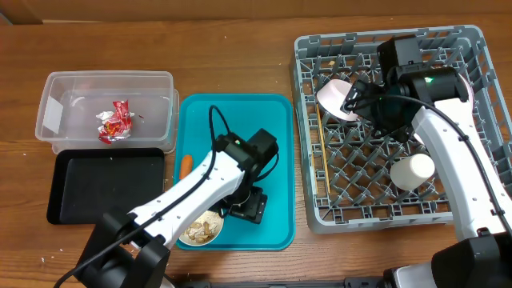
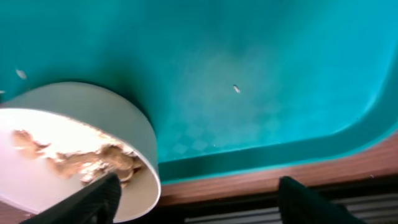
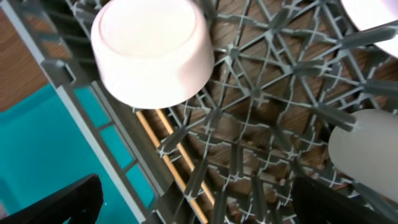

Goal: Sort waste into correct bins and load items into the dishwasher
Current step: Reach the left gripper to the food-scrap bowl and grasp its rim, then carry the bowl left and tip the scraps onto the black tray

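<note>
Roughly halfway, by the look of it: at far left the clear tub [image 1: 152, 80] holds the red-and-silver wrapper [image 1: 114, 122], while the black tray [image 1: 108, 188] just near of it looks bare. No foil ball can be made out. On the teal tray [image 1: 272, 136] one bowl [image 2: 87, 118] sits at the near left corner with beige crumbs [image 2: 81, 158] in it, so the crumbs need binning and the bowl racking. The left gripper [image 2: 199, 186] is spread wide, one finger at the bowl's rim, pinching nothing.

To the right, the dish rack [image 1: 312, 212] already carries the chopsticks [image 3: 168, 162] along its left side, an upturned bowl [image 3: 149, 53] and the cup [image 1: 412, 170]; what may be the plate [image 3: 373, 11] shows only as a white edge. The right gripper [image 3: 196, 186] hangs over the rack, fingers apart and empty.

No brand or writing is legible; the wrapper's print is too small to read
</note>
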